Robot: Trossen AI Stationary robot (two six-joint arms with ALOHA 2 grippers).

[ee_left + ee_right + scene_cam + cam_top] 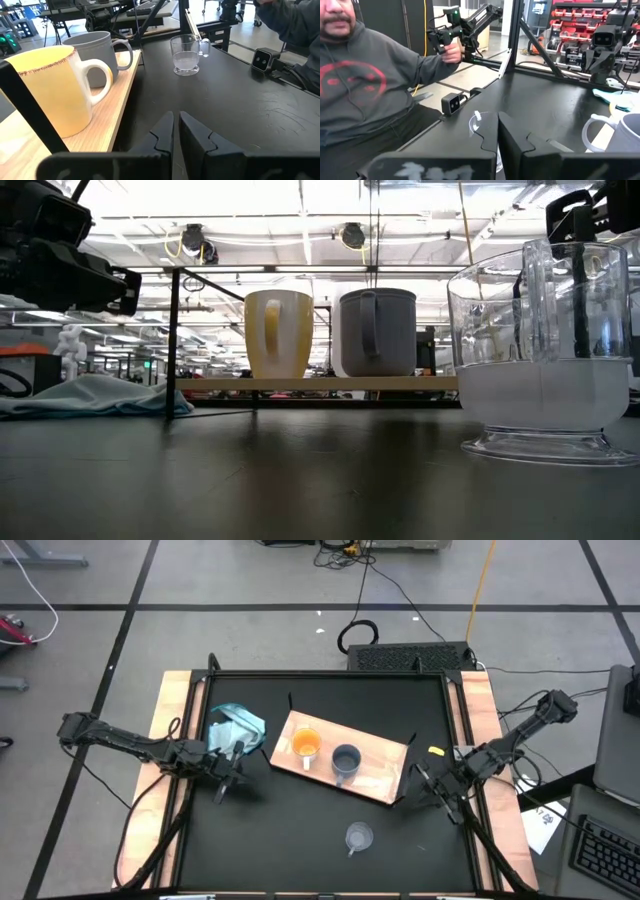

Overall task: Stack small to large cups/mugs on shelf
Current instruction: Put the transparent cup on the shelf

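The shelf, a light-wood board, lies tilted across the middle of the black table. 2 mugs stand upright on it: the orange mug toward its 9 o'clock end and the blue-grey mug just beside it, toward 3 o'clock, the two near each other but apart. In the low view both show their handles facing the camera. The clear cup stands on the bare table at 6 o'clock from the shelf, well apart from it, upright.

The left gripper hovers off the shelf's 9 o'clock end, near the teal-blue cloth that lies at 12 o'clock from it. Its jaws stand nearly together, only a thin slit between them, with nothing held.

The right gripper sits at the shelf's 3 o'clock end, close to the dark bracket there. Its jaws are pressed together and carry nothing.

In the right wrist view a person in a grey hooded top sits beyond the table edge, 1 hand raised on a control handle.
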